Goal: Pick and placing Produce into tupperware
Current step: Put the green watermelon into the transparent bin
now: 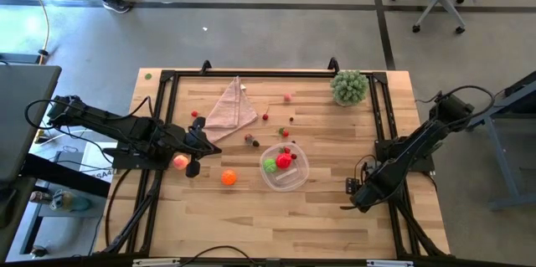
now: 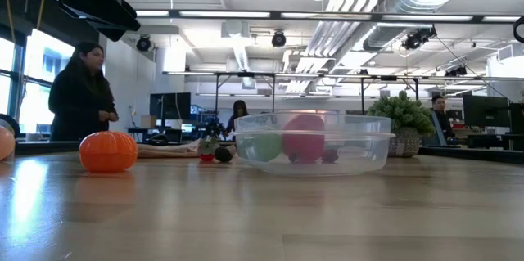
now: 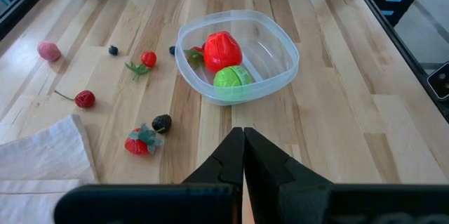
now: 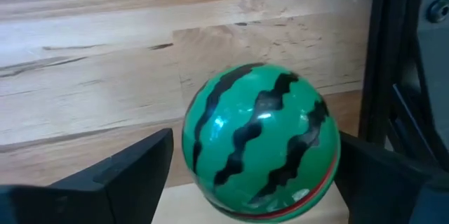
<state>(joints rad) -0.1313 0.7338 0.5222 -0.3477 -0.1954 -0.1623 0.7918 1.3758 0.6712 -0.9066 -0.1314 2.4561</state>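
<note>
Nowhere legible writing; left pincer (image 3: 243,134) pressed together near tupperware (image 3: 280,76); right pincer (image 4: 256,161) spread around striped melon (image 4: 261,140).

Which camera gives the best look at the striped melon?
The right wrist view: the melon fills the frame between the right gripper's spread fingers, stripes clear. The high view hides it under the right arm; the left wrist view shows only a sliver of it, and the low view doesn't show it.

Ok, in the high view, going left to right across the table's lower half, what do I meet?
left gripper with a pink peach → orange → clear tub holding green apple and red apple → right gripper.
</note>
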